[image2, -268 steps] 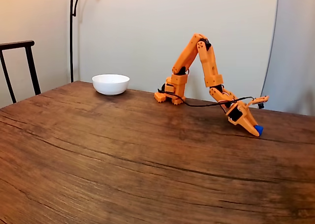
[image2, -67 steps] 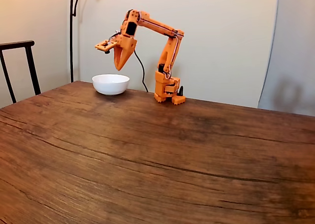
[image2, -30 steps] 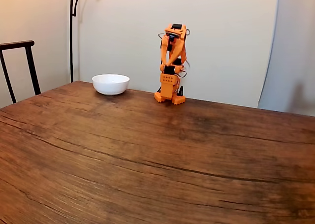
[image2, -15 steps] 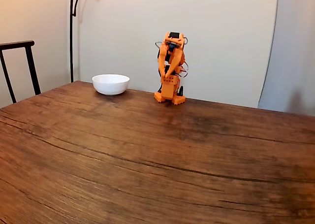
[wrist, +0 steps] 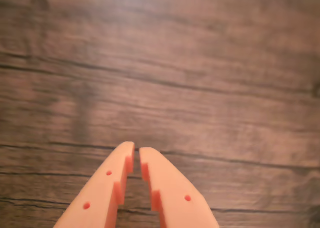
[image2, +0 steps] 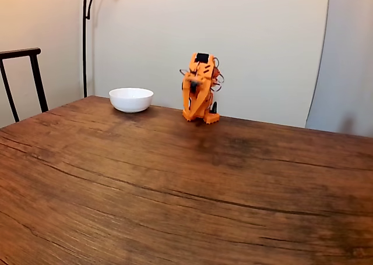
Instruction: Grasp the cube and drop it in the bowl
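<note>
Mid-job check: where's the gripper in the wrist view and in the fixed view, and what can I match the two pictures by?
Wrist view: the gripper enters from the bottom edge at centre, its jaws almost together with nothing between them.
Fixed view: the gripper hangs down on the folded arm at the table's far side, right of the bowl.
Shared landmark: the dark-grained wooden table beneath it.

Wide bare table [image2: 175, 189] lies open in front of the bowl [image2: 131, 99]; right of the bowl stands the folded arm [image2: 198, 90] (near, not touching), and a chair [image2: 23, 78] well left.
</note>
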